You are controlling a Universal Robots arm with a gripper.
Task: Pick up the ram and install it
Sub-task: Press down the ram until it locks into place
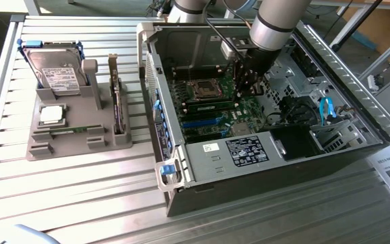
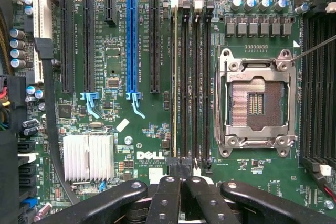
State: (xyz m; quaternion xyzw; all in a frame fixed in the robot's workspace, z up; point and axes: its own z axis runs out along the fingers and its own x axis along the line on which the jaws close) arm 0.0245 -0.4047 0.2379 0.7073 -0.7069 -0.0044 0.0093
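End effector (image 2: 181, 182) clenched, held over motherboard (image 2: 121, 145); ram (image 2: 175, 77) seen seated edge-on in memory slots (image 2: 195, 77), long axis running straight away from fingertips.

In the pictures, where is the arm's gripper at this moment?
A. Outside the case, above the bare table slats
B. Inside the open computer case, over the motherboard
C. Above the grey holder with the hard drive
B: the gripper reaches down into the open case, over the motherboard beside the empty processor socket.
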